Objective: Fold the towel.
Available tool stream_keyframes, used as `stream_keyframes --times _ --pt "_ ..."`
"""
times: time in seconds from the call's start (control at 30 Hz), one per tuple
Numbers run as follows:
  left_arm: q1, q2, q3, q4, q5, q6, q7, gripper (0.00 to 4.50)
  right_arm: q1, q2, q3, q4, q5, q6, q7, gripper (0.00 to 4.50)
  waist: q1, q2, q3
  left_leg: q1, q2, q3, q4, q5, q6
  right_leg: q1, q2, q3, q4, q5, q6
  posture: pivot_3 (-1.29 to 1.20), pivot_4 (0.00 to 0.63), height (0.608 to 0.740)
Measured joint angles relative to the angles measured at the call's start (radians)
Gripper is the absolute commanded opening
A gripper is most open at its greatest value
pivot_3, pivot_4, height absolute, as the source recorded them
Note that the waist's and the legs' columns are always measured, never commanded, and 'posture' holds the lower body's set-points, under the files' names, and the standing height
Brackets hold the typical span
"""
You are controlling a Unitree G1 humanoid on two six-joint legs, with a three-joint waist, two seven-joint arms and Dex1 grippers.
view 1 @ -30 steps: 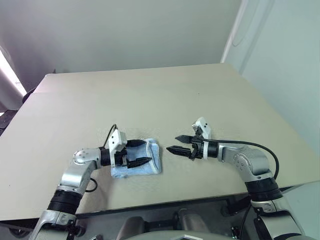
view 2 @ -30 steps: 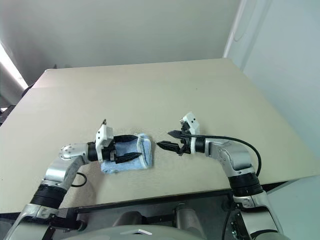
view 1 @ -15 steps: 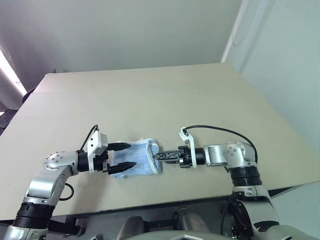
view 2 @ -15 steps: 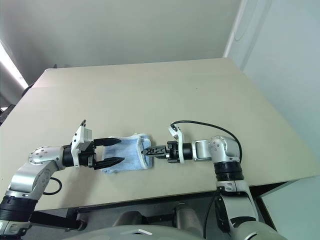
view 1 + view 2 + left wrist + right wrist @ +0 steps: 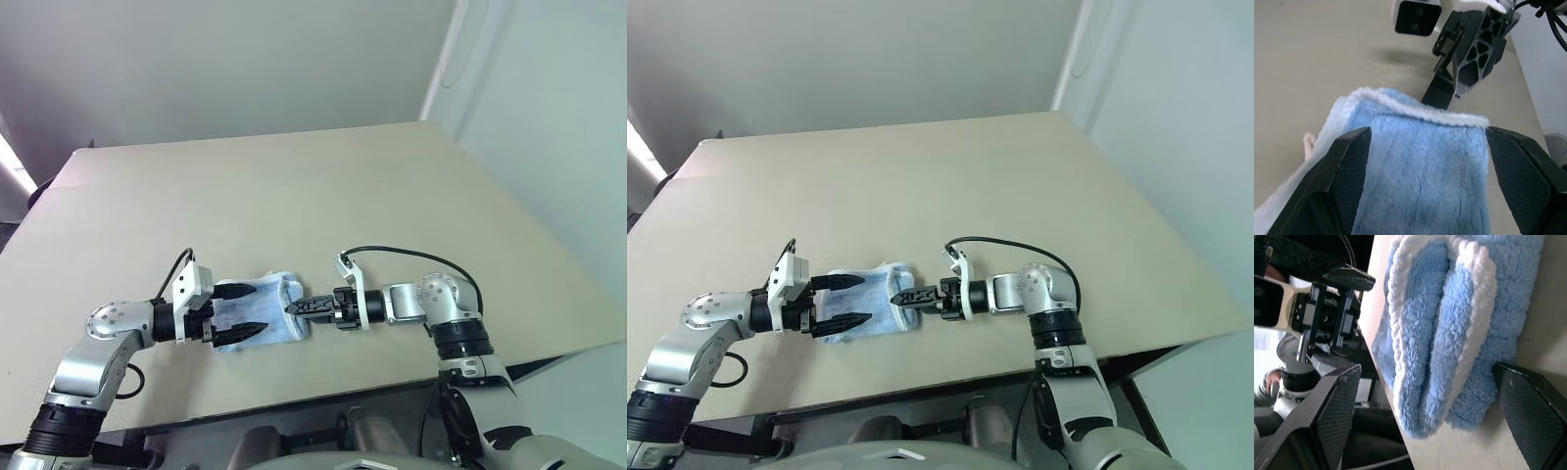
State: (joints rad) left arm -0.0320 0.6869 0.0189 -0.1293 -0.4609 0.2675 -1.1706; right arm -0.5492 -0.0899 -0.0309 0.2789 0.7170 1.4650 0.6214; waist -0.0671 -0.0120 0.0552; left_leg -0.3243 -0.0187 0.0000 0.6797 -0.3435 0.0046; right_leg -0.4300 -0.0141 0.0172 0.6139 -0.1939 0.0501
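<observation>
Plain grey walls back the pale bench, and near its front edge the towel lies folded into a thick bundle, my left gripper at its 9 o'clock and my right gripper at its 3 o'clock. Both sets of fingers stand open, the left pair straddling the bundle, gripping nothing. I judge it light, soft and floppy, so I'd pinch the white stitched edge through every layer or the fold will slump.

A broad beige worktop fills the room's middle; a plain grey wall stands behind it; a pale panel with a white edge strip rises at right; bright light enters at far left.
</observation>
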Motion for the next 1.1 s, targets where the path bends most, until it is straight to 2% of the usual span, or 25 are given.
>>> stream_keyframes --times 0.2,0.4,0.47,0.53,0.73,0.87,1.1 --pt "-0.002 -0.002 -0.007 0.000 0.010 -0.001 0.000 3.96 -0.030 0.079 0.014 0.037 -0.037 -0.050 -0.046 4.48 -0.009 0.000 0.000 0.002 0.005 0.000 -0.001 0.000 0.000 0.000 0.005 -0.001 0.001 0.000 0.000 0.00 0.000 0.740" --pt "-0.011 0.000 -0.003 0.008 0.015 -0.015 -0.002 3.96 -0.067 0.110 0.026 0.079 -0.067 -0.071 -0.062 4.48 -0.010 0.001 0.000 0.003 0.006 -0.001 -0.003 0.000 0.000 0.000 0.005 -0.002 0.002 0.000 -0.001 0.00 0.000 0.740" --pt "-0.012 0.005 0.001 0.009 0.015 -0.018 0.000 3.96 -0.077 0.112 0.052 0.079 -0.078 -0.081 -0.062 4.11 -0.013 0.000 0.000 0.003 0.006 -0.001 -0.003 0.000 0.000 0.000 0.005 -0.002 0.002 0.000 -0.001 0.00 0.000 0.740" --pt "-0.011 0.013 0.008 0.009 0.015 -0.018 0.002 3.96 -0.078 0.112 0.068 0.080 -0.089 -0.085 -0.062 3.56 -0.014 0.001 0.000 0.003 0.006 -0.001 -0.003 0.000 0.000 0.000 0.005 -0.002 0.001 0.000 -0.001 0.00 0.000 0.740" --pt "0.012 0.056 0.089 0.009 -0.006 -0.010 0.013 3.96 -0.073 0.111 0.091 0.083 -0.094 -0.042 -0.051 1.38 -0.012 0.001 0.000 -0.002 0.005 -0.001 -0.005 0.000 0.000 -0.005 0.004 -0.002 0.001 0.001 0.000 0.00 0.000 0.740" --pt "0.020 0.079 0.127 0.029 -0.006 -0.011 0.017 3.96 -0.090 0.124 0.030 0.087 -0.065 0.018 -0.049 0.04 -0.006 -0.001 -0.001 -0.011 0.004 -0.001 -0.006 0.000 0.000 -0.013 0.003 -0.002 0.000 0.004 -0.005 0.00 0.000 0.740" --pt "0.025 0.075 0.133 0.044 -0.006 -0.011 0.019 3.96 -0.166 0.133 -0.144 0.074 0.025 0.141 -0.087 0.04 -0.001 0.000 0.000 -0.014 0.002 -0.001 -0.005 0.000 0.000 -0.016 0.000 -0.002 -0.001 0.005 -0.007 0.00 0.000 0.740"
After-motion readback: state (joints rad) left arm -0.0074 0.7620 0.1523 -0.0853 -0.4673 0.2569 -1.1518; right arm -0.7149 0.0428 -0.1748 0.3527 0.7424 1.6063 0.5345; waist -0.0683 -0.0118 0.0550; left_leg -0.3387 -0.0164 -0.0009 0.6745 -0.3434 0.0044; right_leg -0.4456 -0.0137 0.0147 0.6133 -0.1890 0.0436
